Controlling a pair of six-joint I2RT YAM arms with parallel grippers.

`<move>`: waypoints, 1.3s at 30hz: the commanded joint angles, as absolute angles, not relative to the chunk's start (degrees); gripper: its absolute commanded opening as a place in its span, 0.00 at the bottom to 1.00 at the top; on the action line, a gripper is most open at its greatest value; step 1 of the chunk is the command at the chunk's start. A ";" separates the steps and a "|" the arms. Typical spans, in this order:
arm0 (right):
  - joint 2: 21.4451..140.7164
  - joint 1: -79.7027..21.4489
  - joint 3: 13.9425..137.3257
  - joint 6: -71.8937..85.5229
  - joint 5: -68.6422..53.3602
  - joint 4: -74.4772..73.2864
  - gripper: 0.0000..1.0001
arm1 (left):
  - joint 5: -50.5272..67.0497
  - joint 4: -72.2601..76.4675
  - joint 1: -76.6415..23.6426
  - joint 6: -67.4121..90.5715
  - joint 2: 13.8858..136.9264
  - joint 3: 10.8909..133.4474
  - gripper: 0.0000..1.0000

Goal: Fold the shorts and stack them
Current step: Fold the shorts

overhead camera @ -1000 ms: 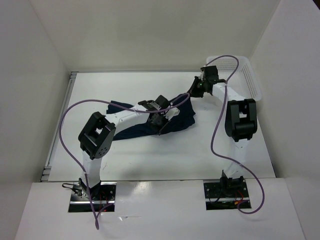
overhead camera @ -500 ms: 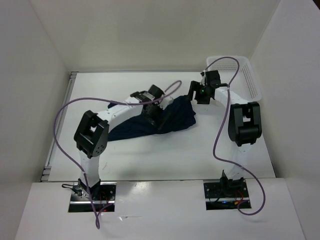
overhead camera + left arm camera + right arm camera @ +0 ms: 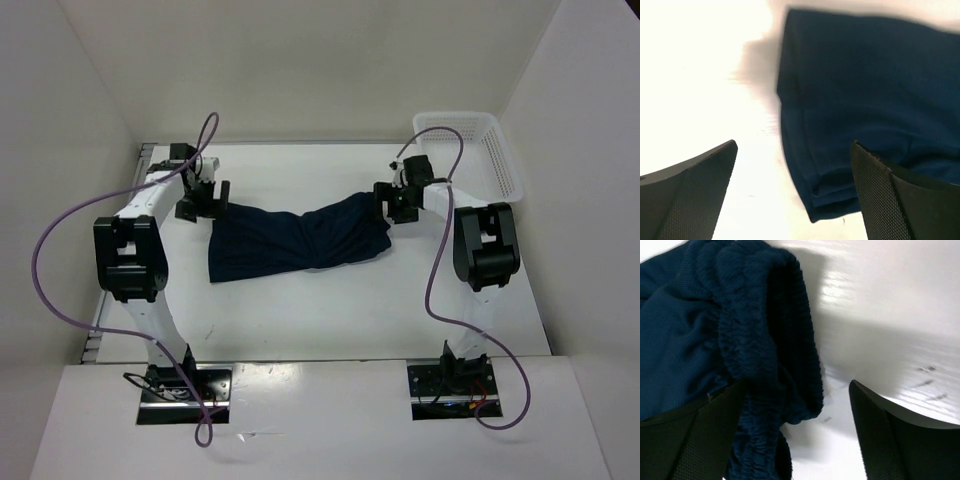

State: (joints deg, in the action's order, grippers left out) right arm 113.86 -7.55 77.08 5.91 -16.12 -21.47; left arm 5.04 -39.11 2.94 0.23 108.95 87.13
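Note:
The dark navy shorts (image 3: 300, 238) lie stretched left to right across the middle of the table. My left gripper (image 3: 200, 198) hovers open at their far left corner. In the left wrist view a folded hem corner of the shorts (image 3: 850, 115) lies below and between the wide-apart fingers (image 3: 695, 195), and nothing is held. My right gripper (image 3: 393, 205) stands open at the right end. Its wrist view shows the gathered elastic waistband (image 3: 765, 335) bunched against the left finger (image 3: 685, 440), with bare table beside the right one.
A white mesh basket (image 3: 497, 150) stands at the back right corner, just beyond the right arm. White walls close in the table (image 3: 300, 320) on the left, back and right. Purple cables loop off both arms.
Both grippers have opened and let go of the shorts. The left arm swung from the middle to the far left end, and the shorts now lie spread out lengthwise.

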 commanded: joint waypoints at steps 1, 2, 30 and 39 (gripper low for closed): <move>115.58 -8.96 79.01 4.65 -17.75 -20.21 0.87 | 11.58 -42.28 2.11 0.00 111.44 84.30 1.00; 115.58 -8.96 79.01 4.66 -18.45 -20.21 0.84 | 12.99 -42.80 2.11 0.00 111.45 82.46 1.00; 103.02 -3.25 68.30 5.89 -24.74 -23.11 0.10 | 13.52 -43.33 4.66 0.00 115.31 81.03 0.60; 103.97 -3.25 65.04 8.61 -27.95 -22.06 0.74 | 16.00 -44.38 4.66 0.00 116.98 82.79 0.73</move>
